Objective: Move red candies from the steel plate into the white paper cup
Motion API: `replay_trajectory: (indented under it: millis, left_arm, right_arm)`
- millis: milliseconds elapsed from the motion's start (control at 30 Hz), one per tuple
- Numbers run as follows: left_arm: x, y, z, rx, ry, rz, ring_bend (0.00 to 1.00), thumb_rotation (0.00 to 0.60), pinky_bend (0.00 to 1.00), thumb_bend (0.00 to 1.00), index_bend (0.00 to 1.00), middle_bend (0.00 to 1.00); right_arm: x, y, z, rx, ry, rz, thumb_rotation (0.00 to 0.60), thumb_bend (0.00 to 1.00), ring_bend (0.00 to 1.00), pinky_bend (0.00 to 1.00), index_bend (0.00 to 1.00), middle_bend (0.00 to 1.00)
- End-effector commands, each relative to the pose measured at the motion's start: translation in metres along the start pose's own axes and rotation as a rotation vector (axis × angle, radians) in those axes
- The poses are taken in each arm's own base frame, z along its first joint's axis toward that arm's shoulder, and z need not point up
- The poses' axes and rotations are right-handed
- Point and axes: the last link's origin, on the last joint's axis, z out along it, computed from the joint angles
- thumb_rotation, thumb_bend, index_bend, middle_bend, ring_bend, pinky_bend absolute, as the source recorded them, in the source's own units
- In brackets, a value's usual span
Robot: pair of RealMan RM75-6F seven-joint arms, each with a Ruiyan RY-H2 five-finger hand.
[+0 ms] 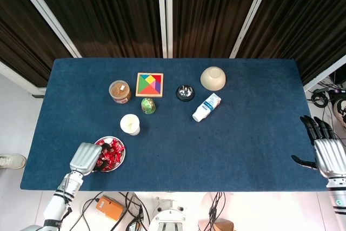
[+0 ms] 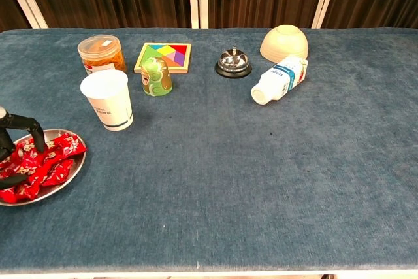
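- Down at the near left corner of the blue table (image 1: 243, 133), the steel plate (image 1: 120, 160) holds a heap of red candies (image 1: 111, 152), all of them on the plate
- left hand (image 1: 86, 157) sits over the plate's left side; in the chest view its dark fingers (image 2: 29, 129) curl down onto the candies, but whether they grasp one I cannot tell
- white paper cup (image 2: 108, 99) stands upright just beyond the plate, to its far right, mouth open, with nothing between it and the plate
- right hand (image 1: 327, 152) hovers raised by the table's right edge, well apart from everything, fingers straight and spread, holding nothing
- Around the cup: a clear jar of orange snacks (image 2: 101, 53) just behind it, and a small green figure-shaped container (image 2: 157, 76) to its right, near but not touching
- colourful tangram puzzle (image 2: 164, 57) in a wooden frame lies flat behind the green container
- silver call bell (image 2: 233, 63) stands further right, near the table's middle back
- cream bowl (image 2: 284, 42) sits upside down at the back right
- white bottle with blue label (image 2: 279, 80) lies on its side just in front of the bowl, its base toward the bowl
- Dark curtains with white frames (image 1: 165, 12) hang behind the table
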Motion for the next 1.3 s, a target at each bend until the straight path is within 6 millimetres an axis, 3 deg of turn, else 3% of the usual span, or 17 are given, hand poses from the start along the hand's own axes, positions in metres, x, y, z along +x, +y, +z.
replay_trajectory:
  millis: [33,300,500,700,1000,1200,1300]
  left_arm:
    - [-0.001,-0.002,0.001,0.008,-0.007,0.015,0.83,0.600,0.83,0.26,0.43,0.89]
    - [-0.003,-0.006,-0.001,0.024,-0.027,0.027,0.84,0.600,0.83,0.27,0.43,0.89]
    - [-0.005,-0.007,0.001,0.024,-0.019,0.035,0.85,0.600,0.83,0.37,0.55,0.90]
    - [0.000,-0.006,0.004,0.010,0.008,0.009,0.85,0.600,0.83,0.39,0.58,0.90]
    - [0.053,0.003,0.022,-0.055,0.165,-0.001,0.85,0.600,0.83,0.39,0.58,0.90]
    - [0.098,0.023,0.057,-0.123,0.250,-0.043,0.85,0.600,0.83,0.39,0.58,0.90]
    - [0.107,0.032,0.075,-0.147,0.226,-0.077,0.85,0.600,0.83,0.39,0.58,0.90]
  right_arm:
    - [0.000,0.000,0.000,-0.002,0.002,0.000,0.600,0.20,0.02,0.12,0.00,0.12]
    - [-0.001,0.000,-0.001,-0.001,0.000,0.006,0.600,0.20,0.03,0.12,0.00,0.12]
    - [-0.003,0.000,-0.002,0.000,-0.006,0.012,0.600,0.20,0.04,0.12,0.00,0.12]
    - [-0.003,0.000,-0.004,-0.001,-0.003,0.015,0.600,0.20,0.05,0.12,0.01,0.12]
    - [0.006,0.002,-0.008,-0.005,0.032,0.007,0.600,0.20,0.05,0.12,0.01,0.12]
    - [0.024,0.003,-0.012,-0.012,0.089,-0.011,0.600,0.20,0.06,0.12,0.01,0.12]
    - [0.028,0.003,-0.015,-0.013,0.104,-0.010,0.600,0.20,0.06,0.12,0.01,0.12]
